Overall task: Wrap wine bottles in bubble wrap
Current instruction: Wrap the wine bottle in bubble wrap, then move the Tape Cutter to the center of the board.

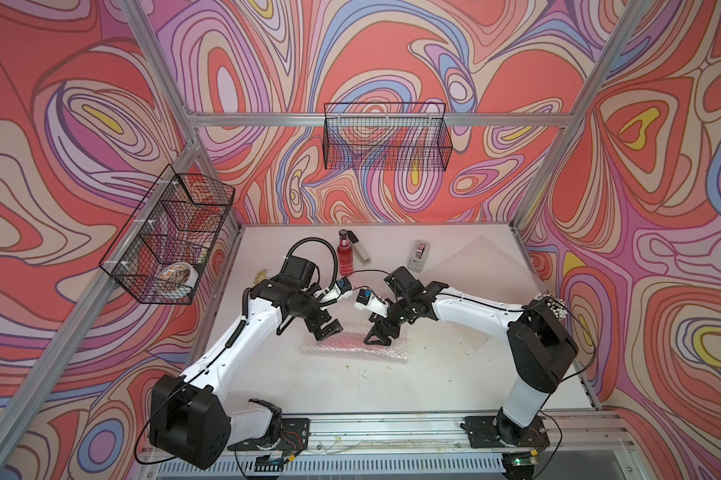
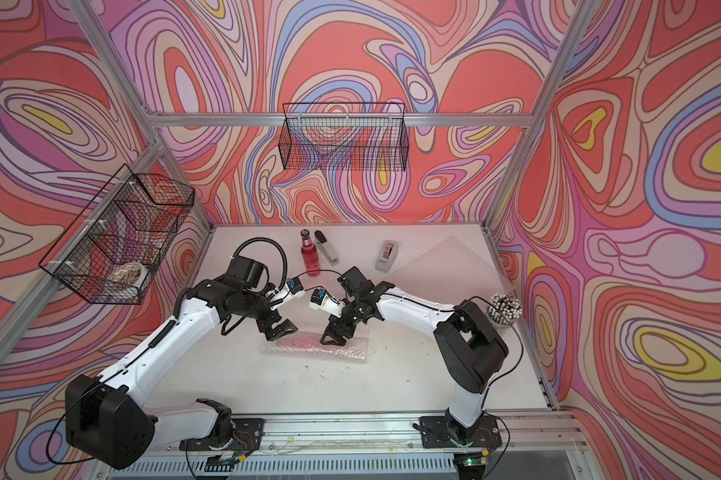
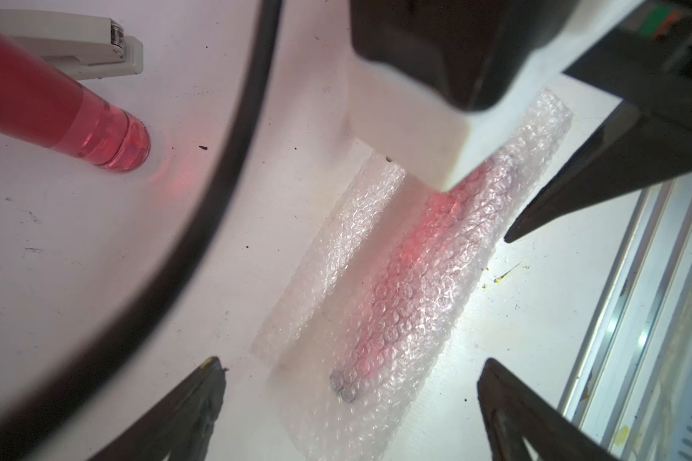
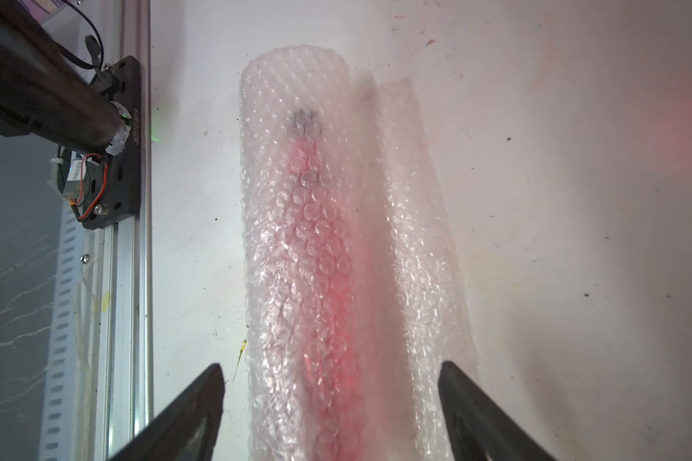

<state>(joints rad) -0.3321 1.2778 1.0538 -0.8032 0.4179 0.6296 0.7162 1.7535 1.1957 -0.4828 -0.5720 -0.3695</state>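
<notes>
One wine bottle (image 1: 350, 344) (image 2: 309, 344) lies on the white table, rolled in bubble wrap (image 3: 424, 279) (image 4: 280, 259); its red liquid and dark cap (image 3: 346, 389) (image 4: 306, 119) show through the film. A loose flap (image 4: 416, 239) of the wrap lies flat beside the roll. My left gripper (image 1: 325, 330) (image 3: 350, 361) hangs open over the cap end. Over the other end my right gripper (image 1: 377, 336) (image 4: 331, 364) stands open, a finger on each side of the roll. A second wine bottle (image 1: 344, 257) (image 2: 309, 257) (image 3: 57, 111) stands bare at the back. Another bubble wrap sheet (image 1: 483, 266) (image 2: 446, 262) lies flat at the back right.
A grey-black stapler (image 1: 361, 249) (image 3: 89, 44) lies right beside the standing bottle. A grey tape dispenser (image 1: 419, 255) sits further right. A cup of pens (image 1: 552, 305) stands at the right edge. Wire baskets (image 1: 386, 141) (image 1: 167, 237) hang on the back and left walls.
</notes>
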